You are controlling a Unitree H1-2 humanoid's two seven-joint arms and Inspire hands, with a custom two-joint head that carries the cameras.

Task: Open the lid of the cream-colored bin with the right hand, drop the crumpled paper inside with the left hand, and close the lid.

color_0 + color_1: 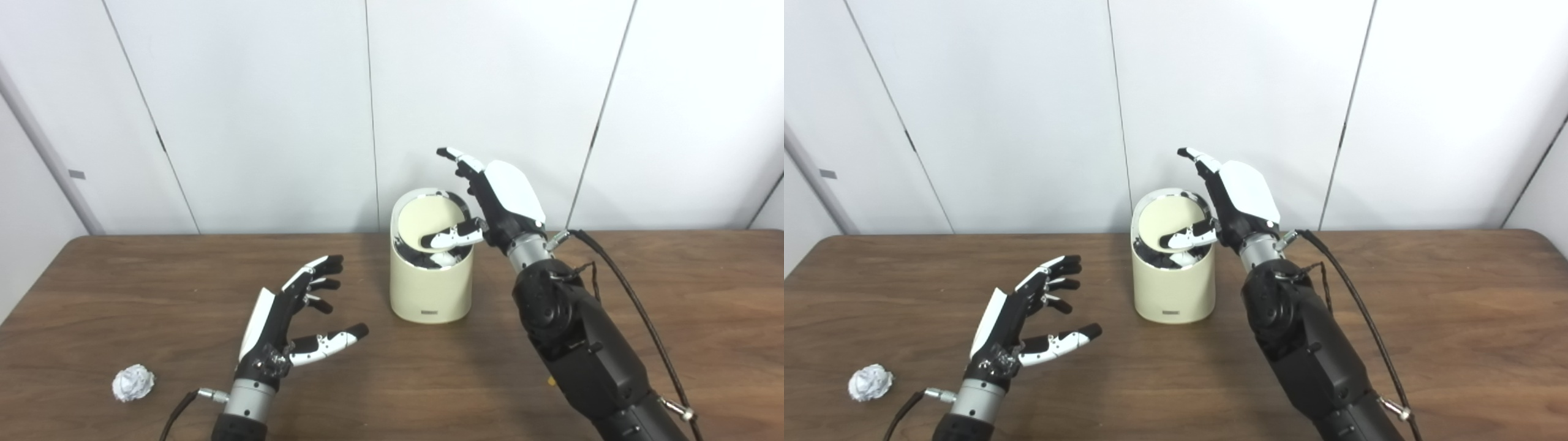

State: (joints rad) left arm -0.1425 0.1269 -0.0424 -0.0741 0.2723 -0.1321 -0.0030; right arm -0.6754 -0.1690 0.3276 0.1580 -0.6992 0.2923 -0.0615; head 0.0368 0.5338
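Cream-colored bin (430, 278) upright at mid-table, close to the back wall. Lid (427, 222) closed inside the rim, glossy dark trim showing below it at the front. Right robot hand (490, 199) at the bin's right side: thumb on the closed lid, other fingers pointing up and away behind the rim, spread rather than curled. Pressing, not pinching, by the look of it, most likely to get the swing lid open for the drop. Pale reflection visible in the trim.

Left robot hand (293, 318) hovering low above the table (704, 294), front left of the bin, fingers spread and slightly curved, holding nothing. Palm facing the bin, as if readied for a grasp not yet made.

Crumpled paper (133, 383) lying on the table near the front left corner, to the left of and a little nearer than the left robot hand, clear of its fingers, well apart from the bin. Pick-up seemingly next: a reach toward the front edge and to the left toward the paper, away from the bin.
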